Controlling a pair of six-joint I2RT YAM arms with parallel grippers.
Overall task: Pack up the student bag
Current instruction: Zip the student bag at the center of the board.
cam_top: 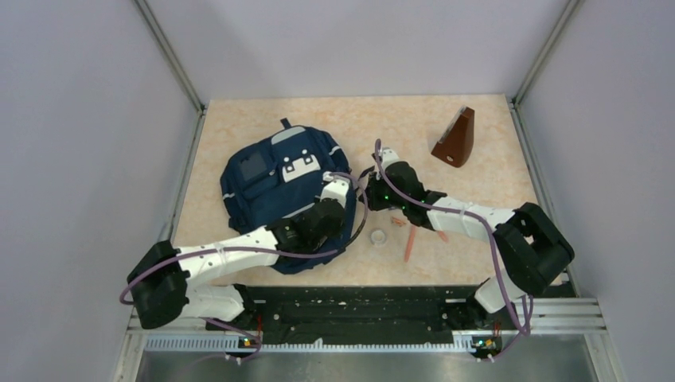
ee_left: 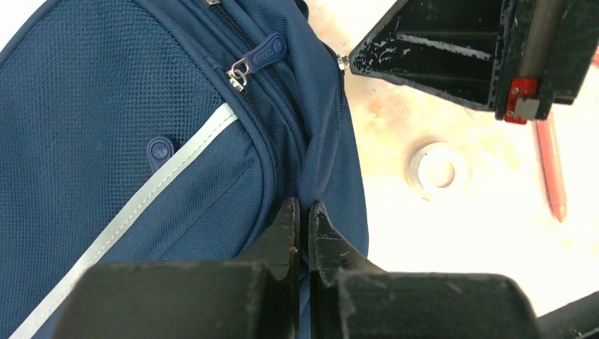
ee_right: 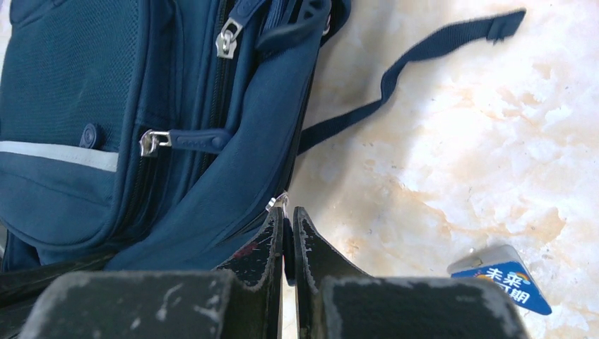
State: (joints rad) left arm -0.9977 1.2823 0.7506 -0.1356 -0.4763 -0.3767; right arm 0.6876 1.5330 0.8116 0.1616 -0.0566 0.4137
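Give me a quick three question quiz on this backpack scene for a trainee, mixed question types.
1. True or false: the left gripper and right gripper both have closed jaws.
2. What lies between the student bag and the red pen? A white ring, B scissors, C cup.
3. Fill in: the brown wedge stands on the robot's ____ side of the bag.
Key: 1 true; 2 A; 3 right.

left tool [ee_left: 304,210]: jaws closed | right tool [ee_right: 288,215]: jaws closed
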